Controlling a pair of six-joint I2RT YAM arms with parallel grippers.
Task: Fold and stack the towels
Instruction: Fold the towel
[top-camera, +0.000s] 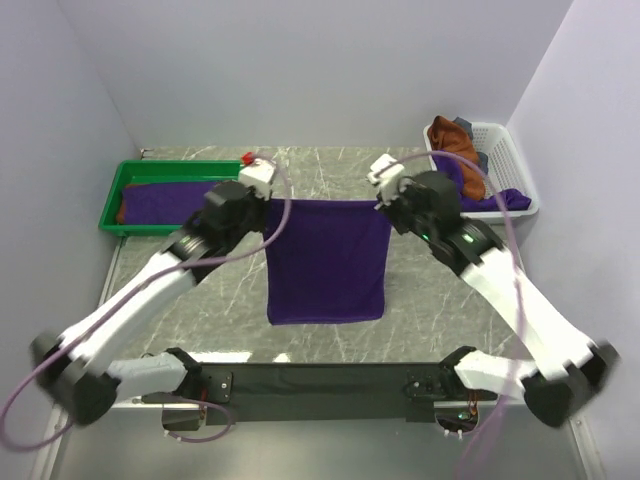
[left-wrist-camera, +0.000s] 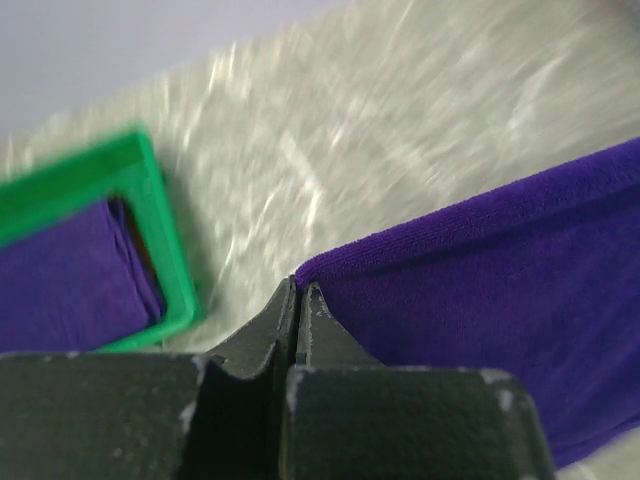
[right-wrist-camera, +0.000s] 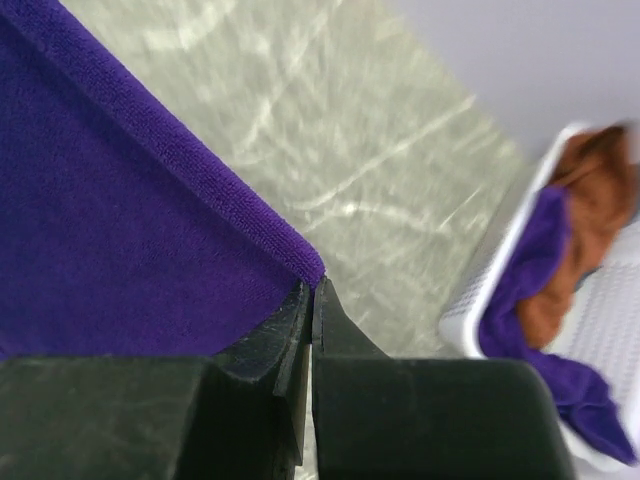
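Our left jaws are clamped shut on the top left corner of the purple towel (top-camera: 327, 262), our right jaws on its top right. The left arm (top-camera: 150, 288) and right arm (top-camera: 505, 285) both reach forward, wrists raised, with the towel stretched between them, hanging over the worktop (top-camera: 425, 305).

Left of the left end effector (left-wrist-camera: 302, 290) the green tray (left-wrist-camera: 165, 240) is blurred, cropped; the purple towel (left-wrist-camera: 480, 270) it pinches runs off-frame; right of the right end effector (right-wrist-camera: 312, 290) the basket (right-wrist-camera: 610, 310) is blurred, cropped.
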